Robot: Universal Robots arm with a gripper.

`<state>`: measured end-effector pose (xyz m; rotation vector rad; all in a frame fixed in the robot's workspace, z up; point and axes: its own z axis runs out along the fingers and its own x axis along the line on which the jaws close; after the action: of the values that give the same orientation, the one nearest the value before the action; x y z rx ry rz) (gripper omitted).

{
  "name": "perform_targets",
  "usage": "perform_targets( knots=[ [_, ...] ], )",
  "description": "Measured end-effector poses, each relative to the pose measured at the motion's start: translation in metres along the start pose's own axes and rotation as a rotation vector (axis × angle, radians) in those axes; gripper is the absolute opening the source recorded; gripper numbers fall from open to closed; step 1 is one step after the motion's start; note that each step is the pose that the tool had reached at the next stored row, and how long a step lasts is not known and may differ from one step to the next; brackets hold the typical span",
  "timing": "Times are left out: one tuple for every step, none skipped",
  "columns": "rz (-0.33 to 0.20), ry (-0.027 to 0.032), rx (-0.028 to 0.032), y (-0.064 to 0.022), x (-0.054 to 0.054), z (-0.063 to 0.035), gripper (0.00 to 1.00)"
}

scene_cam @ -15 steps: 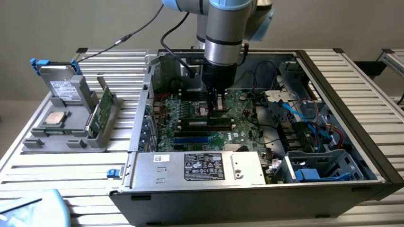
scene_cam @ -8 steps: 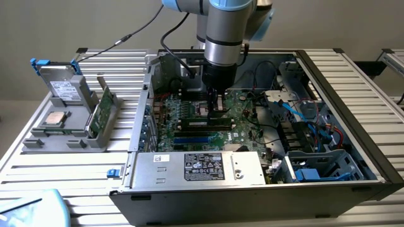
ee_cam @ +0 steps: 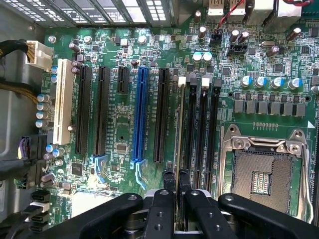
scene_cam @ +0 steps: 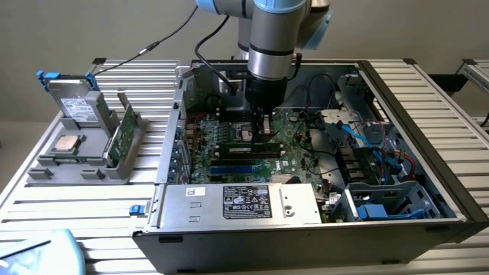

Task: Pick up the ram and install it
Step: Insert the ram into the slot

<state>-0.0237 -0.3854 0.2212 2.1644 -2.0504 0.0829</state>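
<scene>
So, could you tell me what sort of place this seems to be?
Probably a robotics lab bench for computer assembly: a robot arm reaches into an open PC case on a slatted metal table.

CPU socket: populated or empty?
Empty. The socket shows bare contacts inside its metal frame, no chip seated; a processor lies apart at the exterior view's left.

You are in a robot lab or workshop. Your robot arm (scene_cam: 271,40) hangs over an open computer (scene_cam: 306,243) on a ribbed metal table (scene_cam: 77,203). A gray stand (scene_cam: 68,169) beside it holds loose computer parts. The wall (scene_cam: 91,28) behind is plain.
</scene>
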Motion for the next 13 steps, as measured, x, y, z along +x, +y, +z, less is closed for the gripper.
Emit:
perform_targets(
  knots=[
    [0.001,0.0000,-0.0001,-0.0001,-0.0001,0.0001,0.14],
    [0.002,-0.0002,-0.0002,-0.0002,-0.0005,0.0002,0.14],
    [0.003,-0.0002,-0.0004,-0.0003,-0.0008,0.0003,0.14],
    [0.005,-0.0003,-0.0007,-0.0003,-0.0013,0.0003,0.14],
    [0.006,-0.0006,-0.0009,-0.0003,-0.0016,0.0005,0.14],
    [0.007,-0.0006,-0.0011,-0.0003,-0.0017,0.0005,0.14],
    [0.008,-0.0003,-0.0013,-0.0003,-0.0016,0.0005,0.14],
    [0.008,-0.0003,-0.0013,-0.0003,-0.0017,0.0006,0.14],
    [0.008,-0.0004,-0.0012,-0.0003,-0.0017,0.0007,0.14],
    [0.008,-0.0004,-0.0013,-0.0003,-0.0017,0.0008,0.14],
    [0.008,-0.0004,-0.0012,-0.0003,-0.0018,0.0009,0.14],
    [0.008,-0.0004,-0.0012,-0.0003,-0.0018,0.0010,0.14],
    [0.008,-0.0005,-0.0012,-0.0003,-0.0018,0.0012,0.14]
  ],
)
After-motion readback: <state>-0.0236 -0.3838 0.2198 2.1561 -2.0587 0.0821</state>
